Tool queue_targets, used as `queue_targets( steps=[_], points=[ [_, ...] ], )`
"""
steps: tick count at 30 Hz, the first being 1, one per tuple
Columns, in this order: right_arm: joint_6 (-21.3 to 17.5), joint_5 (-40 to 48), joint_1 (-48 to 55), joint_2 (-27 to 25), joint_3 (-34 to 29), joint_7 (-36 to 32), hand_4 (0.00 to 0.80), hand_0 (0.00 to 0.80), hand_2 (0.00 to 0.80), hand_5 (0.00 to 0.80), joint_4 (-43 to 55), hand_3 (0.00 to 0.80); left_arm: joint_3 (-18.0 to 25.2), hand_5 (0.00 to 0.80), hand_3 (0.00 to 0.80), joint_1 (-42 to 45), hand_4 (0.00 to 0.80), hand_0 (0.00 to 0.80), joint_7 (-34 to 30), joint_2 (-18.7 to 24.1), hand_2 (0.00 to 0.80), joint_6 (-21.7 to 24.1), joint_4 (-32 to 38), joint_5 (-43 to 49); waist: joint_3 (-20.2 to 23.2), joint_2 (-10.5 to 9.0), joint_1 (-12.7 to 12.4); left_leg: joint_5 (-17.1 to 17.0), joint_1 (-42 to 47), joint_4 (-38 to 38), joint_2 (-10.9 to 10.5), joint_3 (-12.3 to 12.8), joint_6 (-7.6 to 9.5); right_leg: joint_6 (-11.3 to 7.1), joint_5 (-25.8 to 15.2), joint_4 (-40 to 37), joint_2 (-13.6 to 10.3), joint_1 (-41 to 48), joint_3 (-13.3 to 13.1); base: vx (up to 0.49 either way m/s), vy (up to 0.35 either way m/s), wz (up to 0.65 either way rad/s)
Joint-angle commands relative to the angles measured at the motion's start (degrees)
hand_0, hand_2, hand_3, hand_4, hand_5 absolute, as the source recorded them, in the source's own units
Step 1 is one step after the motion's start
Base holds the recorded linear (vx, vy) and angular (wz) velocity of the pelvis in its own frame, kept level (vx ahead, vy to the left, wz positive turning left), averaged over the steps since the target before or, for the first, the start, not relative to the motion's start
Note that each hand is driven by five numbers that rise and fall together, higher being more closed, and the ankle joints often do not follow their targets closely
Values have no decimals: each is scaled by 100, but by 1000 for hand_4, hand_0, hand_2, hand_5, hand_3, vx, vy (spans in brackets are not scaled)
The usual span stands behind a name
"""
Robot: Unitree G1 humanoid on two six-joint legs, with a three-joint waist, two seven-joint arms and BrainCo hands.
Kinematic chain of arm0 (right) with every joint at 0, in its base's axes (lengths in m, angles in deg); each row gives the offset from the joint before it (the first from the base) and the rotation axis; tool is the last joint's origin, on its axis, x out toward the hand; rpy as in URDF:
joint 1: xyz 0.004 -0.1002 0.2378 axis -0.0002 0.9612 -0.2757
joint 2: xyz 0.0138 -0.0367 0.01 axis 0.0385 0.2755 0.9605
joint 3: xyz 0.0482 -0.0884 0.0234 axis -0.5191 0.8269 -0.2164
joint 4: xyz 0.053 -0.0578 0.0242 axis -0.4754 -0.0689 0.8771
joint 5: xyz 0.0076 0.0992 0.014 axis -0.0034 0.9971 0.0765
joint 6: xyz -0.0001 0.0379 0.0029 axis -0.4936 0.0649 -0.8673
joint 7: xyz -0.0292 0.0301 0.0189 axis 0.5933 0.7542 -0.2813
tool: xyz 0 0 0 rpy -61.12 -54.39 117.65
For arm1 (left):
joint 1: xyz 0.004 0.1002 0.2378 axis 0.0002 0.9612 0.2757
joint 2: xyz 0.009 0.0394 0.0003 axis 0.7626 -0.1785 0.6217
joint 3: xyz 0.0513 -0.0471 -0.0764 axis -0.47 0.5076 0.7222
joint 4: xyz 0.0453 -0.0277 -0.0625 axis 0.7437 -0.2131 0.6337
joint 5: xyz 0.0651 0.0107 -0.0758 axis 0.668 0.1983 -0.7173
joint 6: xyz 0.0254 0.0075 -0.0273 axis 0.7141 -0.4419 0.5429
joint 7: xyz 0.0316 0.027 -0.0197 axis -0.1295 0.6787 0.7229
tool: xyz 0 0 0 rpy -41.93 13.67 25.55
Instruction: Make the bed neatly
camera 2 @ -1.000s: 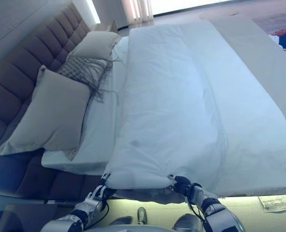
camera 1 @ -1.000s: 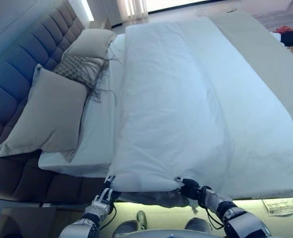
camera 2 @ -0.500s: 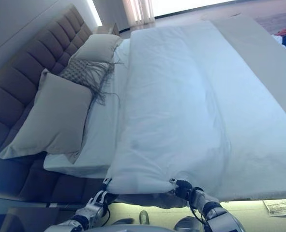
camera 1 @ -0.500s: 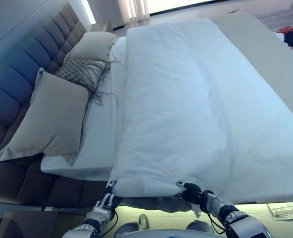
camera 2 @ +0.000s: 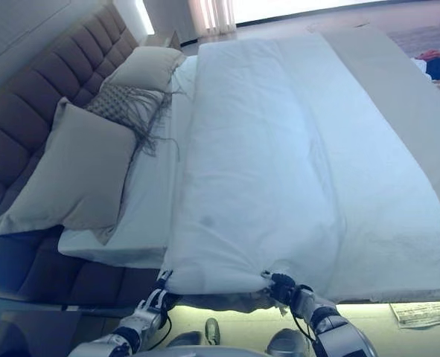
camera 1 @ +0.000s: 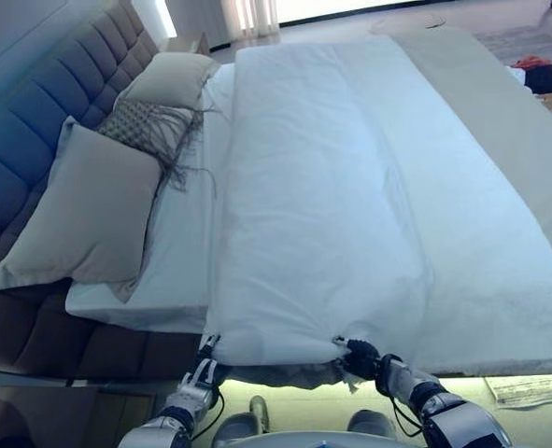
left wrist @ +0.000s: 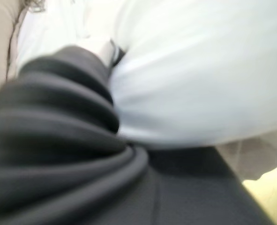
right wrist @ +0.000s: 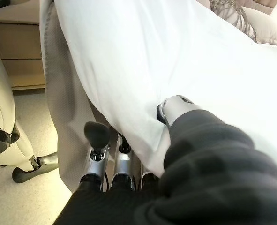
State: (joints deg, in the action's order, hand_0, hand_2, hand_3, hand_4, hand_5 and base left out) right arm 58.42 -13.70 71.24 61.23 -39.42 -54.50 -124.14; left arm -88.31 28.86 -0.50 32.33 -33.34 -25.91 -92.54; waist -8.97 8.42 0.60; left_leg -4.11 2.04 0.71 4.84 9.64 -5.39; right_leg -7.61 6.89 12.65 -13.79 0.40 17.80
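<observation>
Both hands pinch the white duvet [camera 1: 350, 215] at its near hem: left hand [camera 1: 204, 366], right hand [camera 1: 360, 357]. Keep even tension on both and pull the hem square to the grey headboard [camera 1: 33, 159].

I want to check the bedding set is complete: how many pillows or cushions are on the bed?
3, all along the headboard: a large beige pillow nearest the robot, a fringed patterned cushion in the middle, and another beige pillow farthest away. Others could be hidden behind them.
</observation>
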Motion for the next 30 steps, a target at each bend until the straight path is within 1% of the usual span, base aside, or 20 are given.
queue_targets(
  steps=[1,4,7,11,12,15,19,23,30],
  points=[
    [-35,-225,-630,-315,-105,168,800,800,800,800,-303,800,136,800,800,-428,800,800,-66,449,800,414,-134,-410,-410,-62,-140,362,-89,-370,-268,5,85,124,-372,-145,-70,-258,-142,-191,169,-4],
    [-29,-92,-1165,-332,26,310,800,800,800,800,-361,800,-76,800,800,-851,800,800,-2,440,800,497,-119,-710,-836,-125,-119,560,-660,-1040,-283,33,131,140,-333,218,-198,-723,-296,-297,54,-4],
    [-64,185,-1741,-281,205,528,800,800,800,800,-383,800,-267,800,800,-1385,800,800,216,585,800,531,-67,-916,-1297,-289,-141,799,-1483,-1926,-269,-29,204,189,-268,899,-306,-1468,-471,-323,-41,6],
    [-43,320,-2139,-334,339,648,800,800,800,800,-349,800,-419,800,800,-1774,800,800,506,698,800,567,38,-1034,-1629,-402,-159,1087,-2265,-2723,-185,-33,315,246,-79,1764,-357,-2290,-634,-173,13,4],
    [-14,305,-2217,-367,345,669,800,800,800,800,-345,800,-456,800,800,-1820,800,800,558,718,800,583,74,-1057,-1670,-410,-160,1274,-2372,-2900,-151,-60,297,203,92,1996,-357,-2431,-721,-56,35,0],
    [29,347,-2453,-492,359,738,800,800,800,800,-367,800,-489,800,800,-2036,800,800,690,837,800,549,118,-1111,-1822,-427,-159,1477,-2864,-3405,-70,-25,367,232,213,2528,-410,-2960,-805,-104,35,-3],
    [78,400,-2815,-680,376,856,800,800,800,800,-445,800,-544,800,800,-2299,800,800,789,922,800,559,163,-1302,-1978,-395,-162,1700,-3633,-4090,10,-37,443,309,394,3246,-419,-3734,-950,-130,61,0],
    [38,494,-3065,-846,409,889,800,800,800,800,-528,800,-600,800,800,-2454,800,800,715,940,800,574,182,-1380,-2038,-364,-189,1830,-4310,-4606,71,-59,468,373,534,3798,-392,-4404,-1040,-119,28,-1],
    [-18,684,-3458,-1054,409,1059,800,800,800,800,-547,800,-675,800,800,-2671,800,800,685,938,800,576,226,-1421,-2078,-325,-231,1911,-5330,-5313,165,-216,511,473,677,4541,-299,-5397,-1209,-90,12,6]
  ],
)
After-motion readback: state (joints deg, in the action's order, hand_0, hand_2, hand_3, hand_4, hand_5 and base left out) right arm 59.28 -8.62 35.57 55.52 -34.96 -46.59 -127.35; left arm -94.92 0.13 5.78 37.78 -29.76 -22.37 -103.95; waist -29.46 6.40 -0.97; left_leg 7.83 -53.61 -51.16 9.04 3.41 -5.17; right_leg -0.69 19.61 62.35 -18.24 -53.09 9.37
